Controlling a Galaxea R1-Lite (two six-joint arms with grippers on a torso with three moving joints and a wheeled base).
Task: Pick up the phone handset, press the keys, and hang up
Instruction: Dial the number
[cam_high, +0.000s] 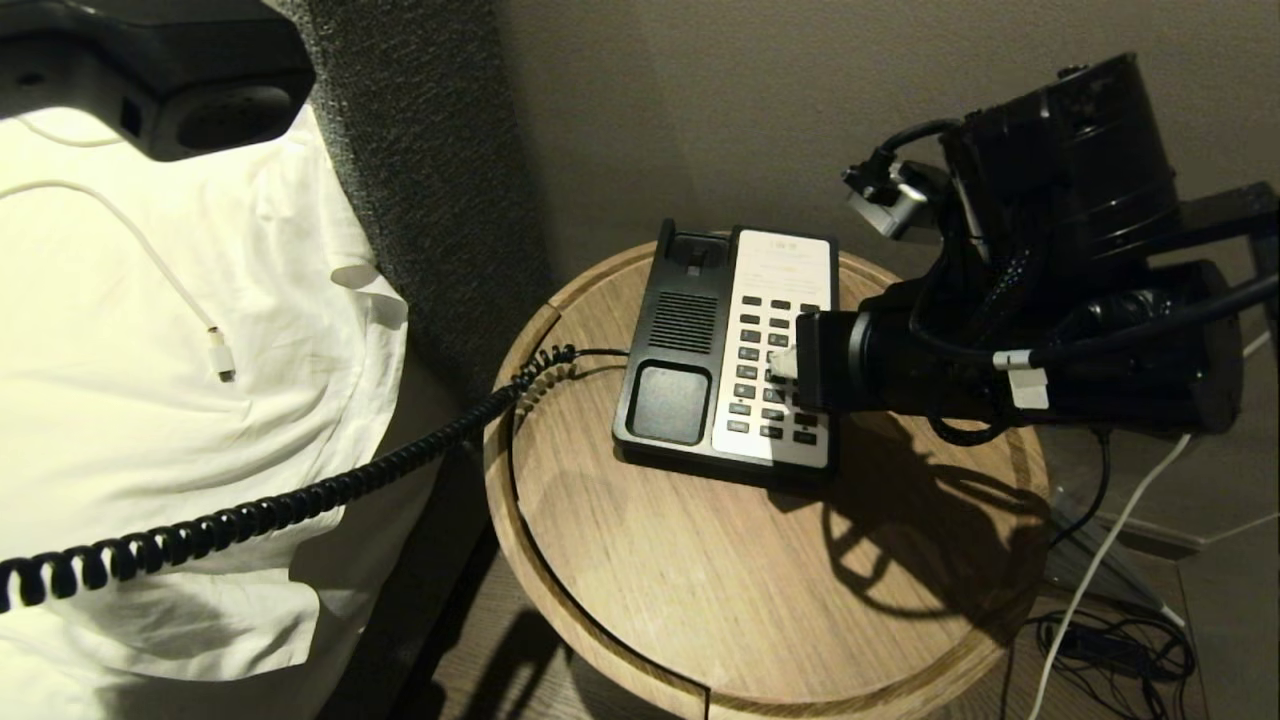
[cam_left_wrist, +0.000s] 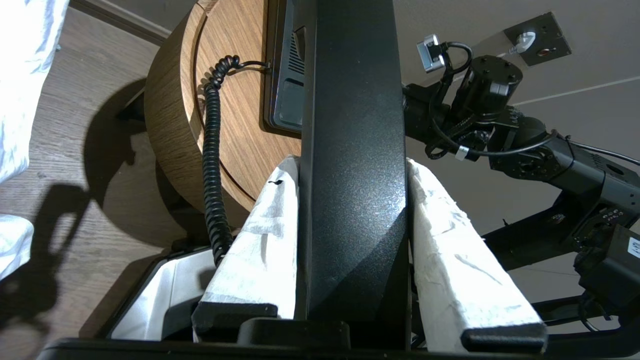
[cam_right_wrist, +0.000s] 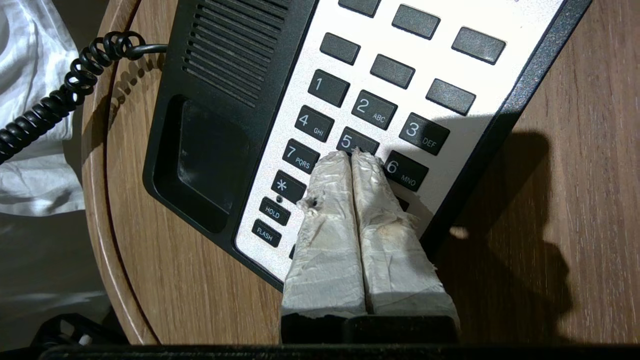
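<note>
The black phone handset (cam_high: 170, 80) hangs lifted at the top left of the head view, above the bed. In the left wrist view my left gripper (cam_left_wrist: 352, 167) is shut on the handset (cam_left_wrist: 350, 150), white-wrapped fingers (cam_left_wrist: 260, 235) pressed to both its sides. Its coiled cord (cam_high: 300, 495) runs down to the phone base (cam_high: 680, 330) on the round wooden table (cam_high: 700, 560). My right gripper (cam_right_wrist: 351, 154) is shut, its wrapped tips together at the 5 key among the keys (cam_right_wrist: 372, 110) on the white faceplate. The right gripper (cam_high: 785, 362) reaches the keys (cam_high: 765, 370) from the right.
A white pillow (cam_high: 150, 350) with a white charging cable (cam_high: 215, 350) lies left of the table. A dark padded headboard (cam_high: 420, 150) stands behind. Cables (cam_high: 1110, 640) trail on the floor at the right. A wall socket (cam_left_wrist: 537, 42) sits beyond the right arm.
</note>
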